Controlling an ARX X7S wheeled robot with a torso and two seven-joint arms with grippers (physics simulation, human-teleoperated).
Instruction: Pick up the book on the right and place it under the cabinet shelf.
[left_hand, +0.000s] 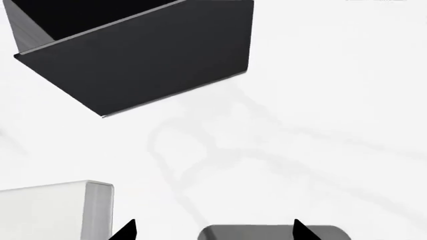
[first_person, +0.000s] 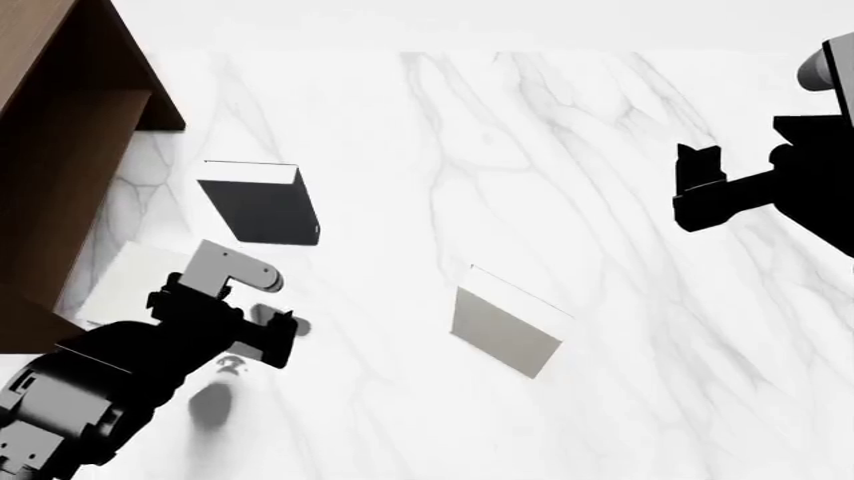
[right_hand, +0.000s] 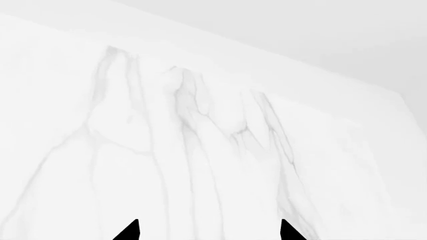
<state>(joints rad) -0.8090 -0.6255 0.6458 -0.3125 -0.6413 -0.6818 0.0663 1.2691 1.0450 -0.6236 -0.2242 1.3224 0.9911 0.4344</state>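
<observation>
The book (first_person: 505, 330) on the right is standing upright on the marble table (first_person: 601, 130), near the middle of the head view, well apart from both arms. Nothing is touching it, so the pickup is not yet done.

The right gripper (first_person: 698, 190) is hovering over bare marble at the far right, well apart from the book. In the right wrist view its fingertips (right_hand: 127, 231) are standing spread with only table between them; the gripper is holding nothing.

The left gripper (first_person: 274, 335) is hanging low at the left, near a pale book (first_person: 127, 285) and a dark book (first_person: 260, 205). Its wrist view is showing the fingertips (left_hand: 125, 232) spread and empty.

The cabinet (first_person: 60, 150) is standing at the left edge, well apart from the target book. Its shelf board cannot be made out clearly in these views.

Judgement: the task is at its opening stage. Remaining steps are approaching the book, gripping it, carrying it leftward across the table, and setting it beneath the shelf. The book's thin profile is likely to make the grasp demanding.
</observation>
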